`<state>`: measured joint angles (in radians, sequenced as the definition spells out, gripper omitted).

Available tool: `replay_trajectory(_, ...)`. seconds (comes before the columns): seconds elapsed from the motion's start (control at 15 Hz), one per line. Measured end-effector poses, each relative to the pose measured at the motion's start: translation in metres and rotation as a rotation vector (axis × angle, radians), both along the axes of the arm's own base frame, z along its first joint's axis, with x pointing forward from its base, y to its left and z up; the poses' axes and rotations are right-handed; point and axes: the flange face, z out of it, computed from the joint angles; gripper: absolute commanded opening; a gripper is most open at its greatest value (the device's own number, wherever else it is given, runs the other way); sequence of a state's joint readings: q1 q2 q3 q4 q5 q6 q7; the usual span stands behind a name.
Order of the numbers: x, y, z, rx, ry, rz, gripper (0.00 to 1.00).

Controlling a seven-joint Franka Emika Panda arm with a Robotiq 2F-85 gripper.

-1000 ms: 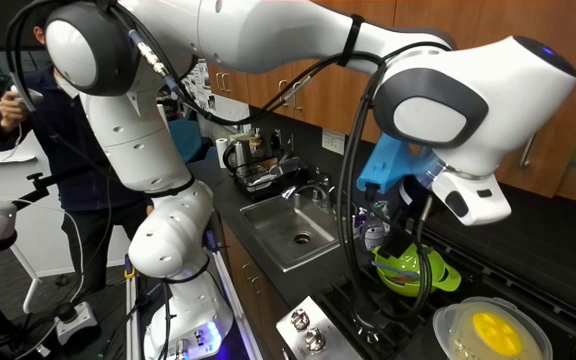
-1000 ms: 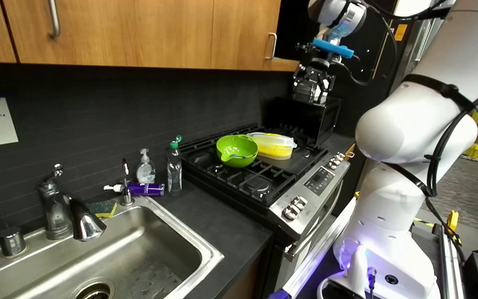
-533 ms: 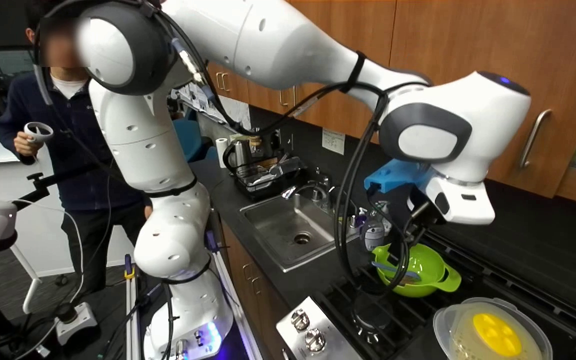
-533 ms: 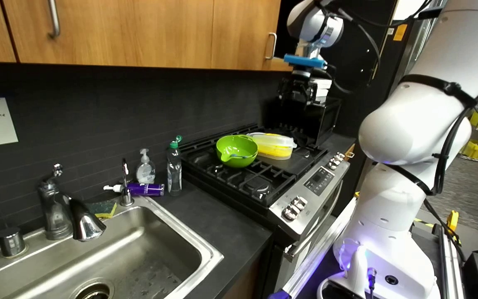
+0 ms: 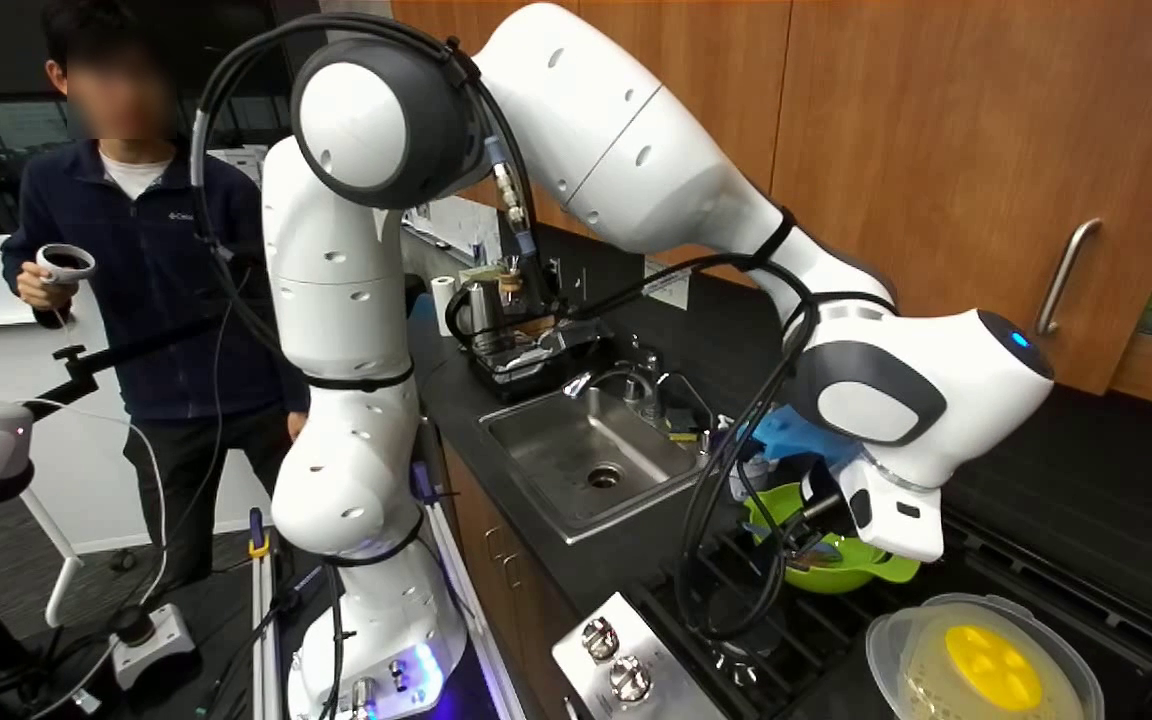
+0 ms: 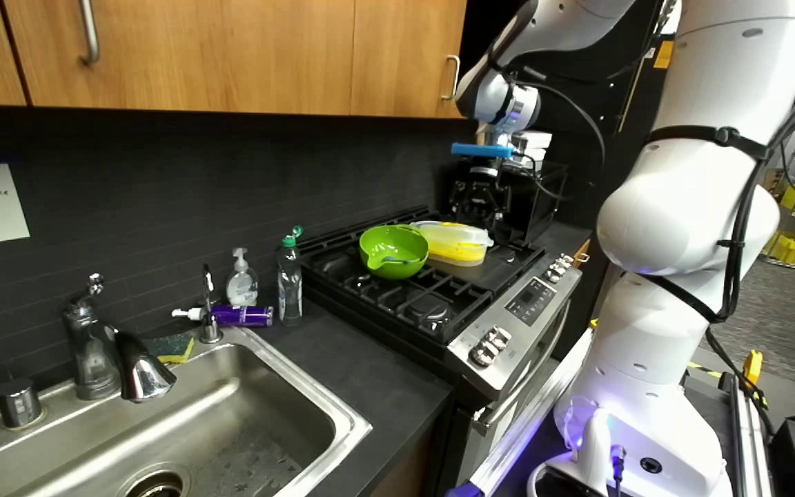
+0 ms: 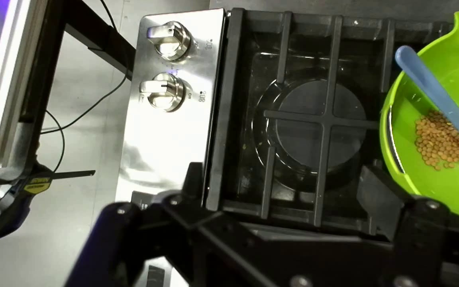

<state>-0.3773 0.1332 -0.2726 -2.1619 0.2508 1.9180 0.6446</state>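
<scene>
a green bowl (image 6: 394, 248) stands on the stove (image 7: 165, 147), near its rear corner beside the counter (image 6: 363, 366). brown grains (image 7: 438, 141) lie in it, and a blue utensil (image 7: 438, 95) leans across its rim. the end effector (image 7: 284, 183) hangs over the stove, fingers wide apart, nothing between them, apparently clear of the bowl. judging by that, no grasp is made; taking hold is left to do. a translucent container (image 6: 459, 241) sits just beside the bowl, farther from the counter's edge.
</scene>
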Motion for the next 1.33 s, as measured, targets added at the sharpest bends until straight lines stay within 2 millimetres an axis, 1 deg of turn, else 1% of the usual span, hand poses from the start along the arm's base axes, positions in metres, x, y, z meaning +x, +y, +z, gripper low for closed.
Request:
replay_trajectory(0.2,0.0,-0.003,-0.01,0.018,0.004,-0.047,1.0)
replay_trajectory(0.47,0.007,-0.01,-0.011,0.012,-0.06,-0.148,1.0)
replay_trajectory(0.6,0.011,-0.013,-0.014,0.009,-0.09,-0.23,1.0)
replay_trajectory(0.8,0.014,-0.018,-0.027,-0.031,-0.078,-0.384,1.0)
replay_trajectory(1.07,0.011,-0.02,-0.048,-0.083,-0.027,-0.558,1.0)
replay_trajectory(1.33,0.004,-0.02,-0.058,-0.106,0.013,-0.674,1.0)
